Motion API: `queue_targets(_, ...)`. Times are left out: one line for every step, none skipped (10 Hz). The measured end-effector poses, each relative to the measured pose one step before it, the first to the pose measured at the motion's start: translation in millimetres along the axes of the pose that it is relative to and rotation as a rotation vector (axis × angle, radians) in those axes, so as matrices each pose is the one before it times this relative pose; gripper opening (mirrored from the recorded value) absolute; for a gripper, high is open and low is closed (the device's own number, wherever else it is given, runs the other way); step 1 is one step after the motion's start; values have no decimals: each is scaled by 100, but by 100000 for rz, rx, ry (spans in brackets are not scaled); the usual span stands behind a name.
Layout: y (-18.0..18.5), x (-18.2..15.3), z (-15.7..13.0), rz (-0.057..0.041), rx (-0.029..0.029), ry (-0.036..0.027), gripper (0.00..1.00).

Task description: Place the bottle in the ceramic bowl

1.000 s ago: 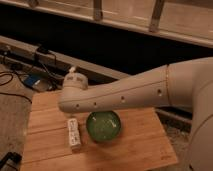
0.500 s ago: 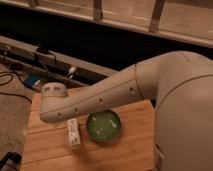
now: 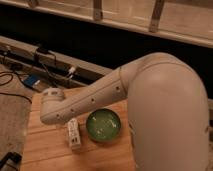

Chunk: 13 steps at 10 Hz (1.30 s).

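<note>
Pale slatted wooden worktop [image 3: 45, 150] | slim white plastic bottle [image 3: 74, 134] is laid flat just left of the round glossy green ceramic bowl [image 3: 103, 124], outside it | pincer is hidden under the smooth cream arm's [image 3: 95, 95] rounded end above the bottle; its state cannot be told | bottle and bowl unmoved, arm casing swollen further across the right side

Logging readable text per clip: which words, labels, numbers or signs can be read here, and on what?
None legible.
Label on the bottle: marks too blurred to read.
The ceramic bowl and the arm: no text visible.
The claw: not visible; the arm's end hangs beside the bottle.
</note>
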<state>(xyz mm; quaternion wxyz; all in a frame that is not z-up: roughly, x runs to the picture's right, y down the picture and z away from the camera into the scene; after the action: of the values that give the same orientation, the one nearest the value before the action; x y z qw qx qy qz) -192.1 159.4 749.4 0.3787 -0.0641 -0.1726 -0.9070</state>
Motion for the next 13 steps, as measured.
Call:
queue_targets(-199,-250,638,-263,6,-1616,80)
queue_targets(-67,-244,352,-178,9,-1367,80)
queue_targets(45,-453,375,-62,-677,-1300,80)
queue_targets(-51,63,-35,71,-6,123,80)
queue_targets(-82,25,3,-48,37,10,80)
queue_targets(8,-12,9,52,2,-21,80)
queue_targets(39,-17,1,103,-81,-12,80)
queue_targets(48,-10,-21,194,-111,-151,80)
queue_targets(-347,158,177,-737,1128,-567,80)
queue_targets(-854,195,857,-1260,2068,-1071,80)
queue_targets(-760,70,1040,-1162,1350,-991,80)
queue_targets(-469,43,765,-436,1151,-638,80)
queue_targets(-175,-36,671,-87,1079,-1111,80)
